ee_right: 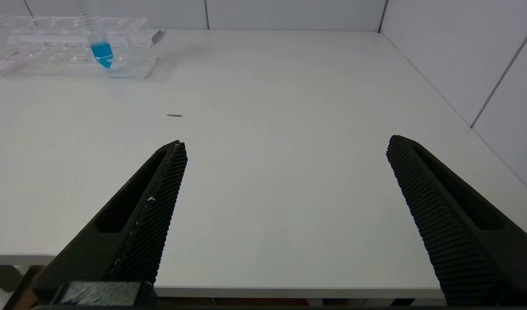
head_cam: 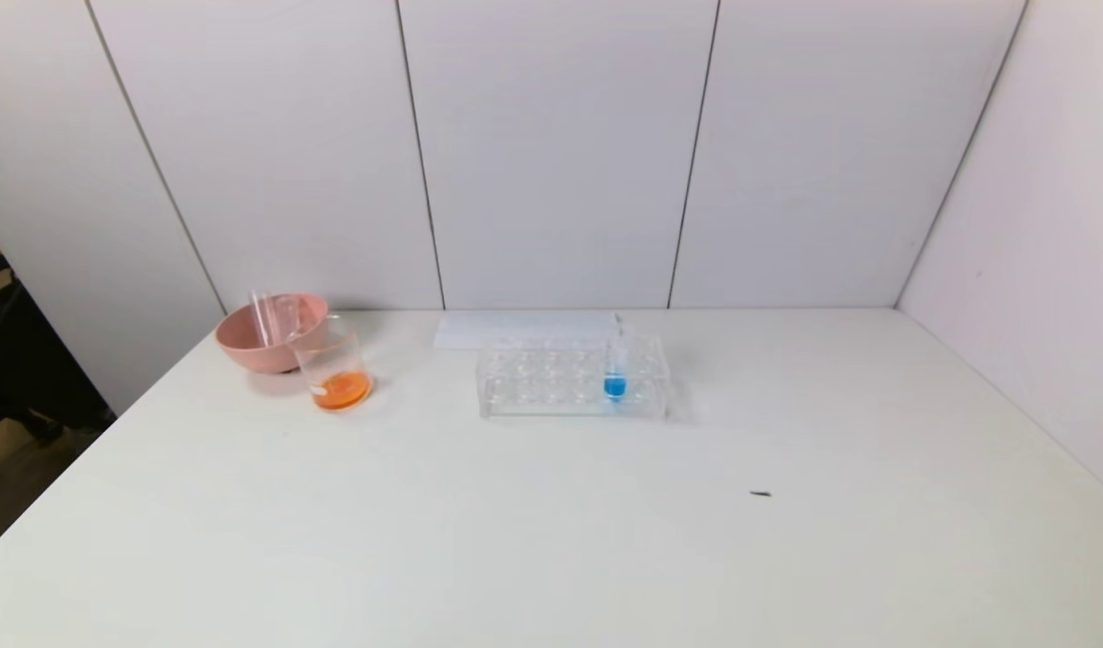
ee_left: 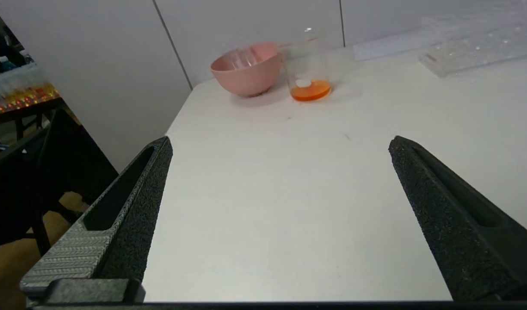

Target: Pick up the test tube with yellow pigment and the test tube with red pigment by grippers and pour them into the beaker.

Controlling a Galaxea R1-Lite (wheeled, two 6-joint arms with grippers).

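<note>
The beaker [head_cam: 335,364] stands at the table's back left with a shallow layer of orange liquid [ee_left: 310,90] in it. No test tube with yellow pigment or with red pigment is in view. Clear tubes [head_cam: 265,315] with no colour in them lean inside the pink bowl [head_cam: 254,346] just behind the beaker. My left gripper [ee_left: 280,142] is open over the table's near left, well short of the beaker [ee_left: 308,64], with nothing between its fingers. My right gripper [ee_right: 285,140] is open over the near right, also holding nothing. Neither arm shows in the head view.
A clear tube rack [head_cam: 551,387] sits mid-table at the back, holding one blue-liquid tube [head_cam: 615,382]. A white sheet [head_cam: 524,328] lies behind it. A small dark speck [head_cam: 761,493] lies on the table. Walls close the back and right; the table's left edge [ee_left: 177,116] drops off.
</note>
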